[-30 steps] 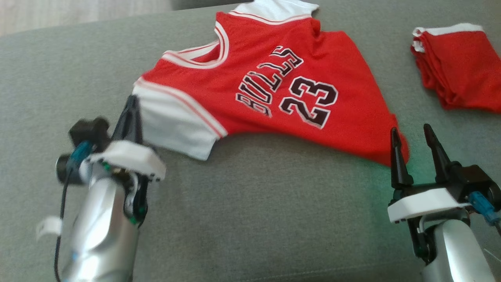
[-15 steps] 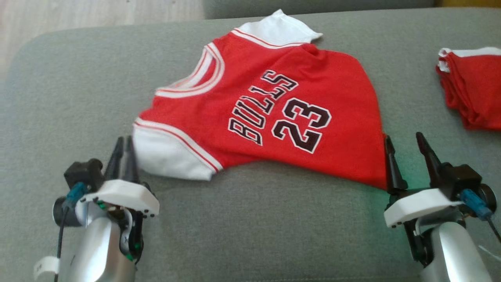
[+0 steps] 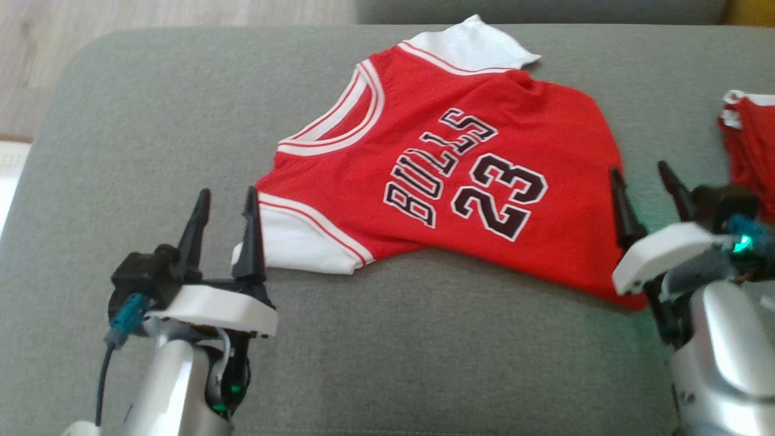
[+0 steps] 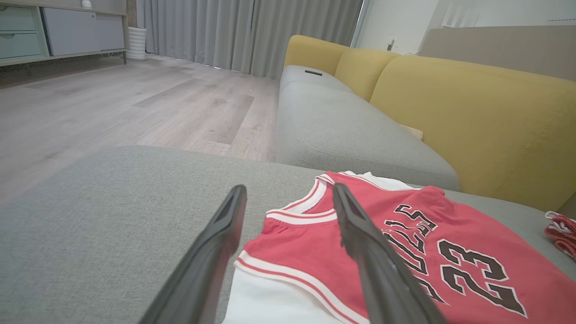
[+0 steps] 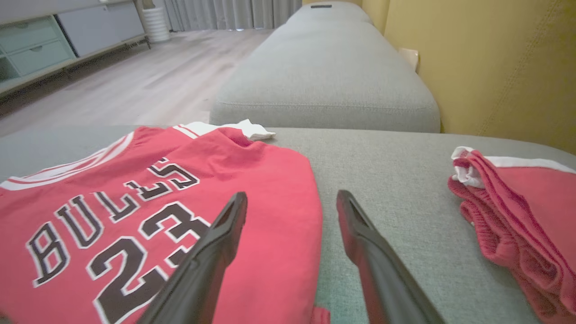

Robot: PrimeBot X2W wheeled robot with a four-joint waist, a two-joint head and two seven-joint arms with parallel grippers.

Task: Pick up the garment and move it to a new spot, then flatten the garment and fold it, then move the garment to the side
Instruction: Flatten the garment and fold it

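Across the chest of the red jersey, black, white-edged letters read "BULLS" above "23". Its sleeves are white, with striped red-and-white trim at the neck. It lies face up, mostly flat, on the grey cushion beneath it. The left gripper stands spread and empty at the jersey's near sleeve. The right gripper, also spread and empty, straddles its hem. Beyond the hem lies a folded red garment.

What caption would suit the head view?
Open left gripper and open right gripper flank a red jersey spread on a grey cushion.
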